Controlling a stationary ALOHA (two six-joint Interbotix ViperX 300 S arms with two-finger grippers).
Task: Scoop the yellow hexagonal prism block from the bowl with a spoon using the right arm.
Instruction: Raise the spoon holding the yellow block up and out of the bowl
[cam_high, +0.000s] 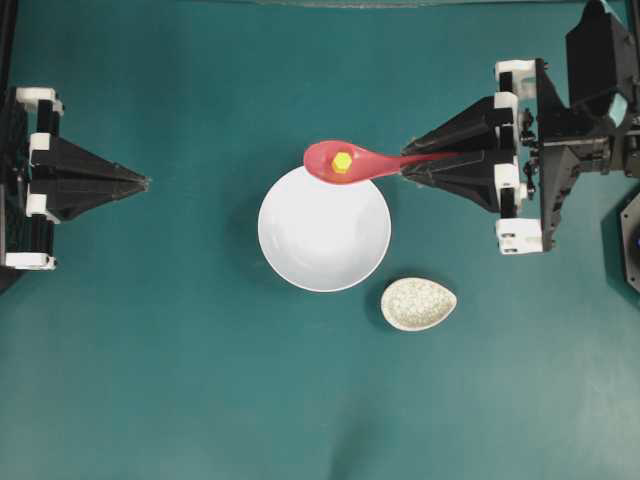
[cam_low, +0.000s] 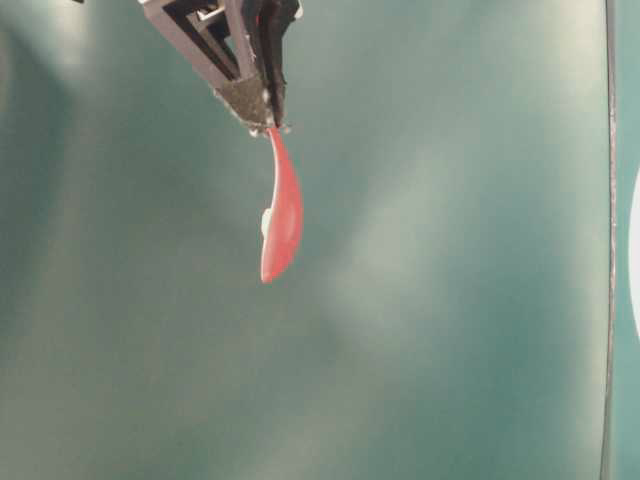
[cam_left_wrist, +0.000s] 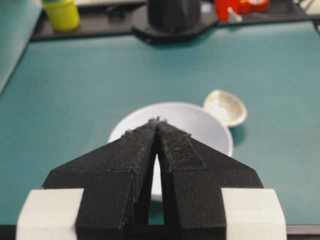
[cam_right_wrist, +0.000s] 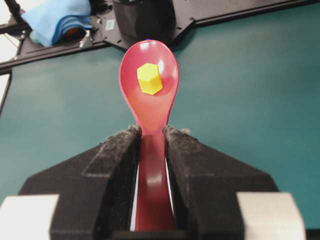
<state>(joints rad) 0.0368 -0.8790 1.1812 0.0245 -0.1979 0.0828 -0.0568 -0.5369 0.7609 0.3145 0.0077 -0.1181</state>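
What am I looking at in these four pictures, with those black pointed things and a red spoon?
These are two robot arms at a teal table, each ending in a black pointed gripper. One picture looks straight down from above, one looks from table level, and the other two come from cameras mounted on each arm's wrist.

The right gripper has its jaws shut on the handle of a glossy red-pink soup spoon. In the spoon's scoop sits a tiny yellow six-sided block. From above, the scoop overlaps the far rim of a large round white bowl, which now looks empty.

The left gripper holds nothing, its jaws together. A small speckled beige teardrop dish lies beside the bowl.
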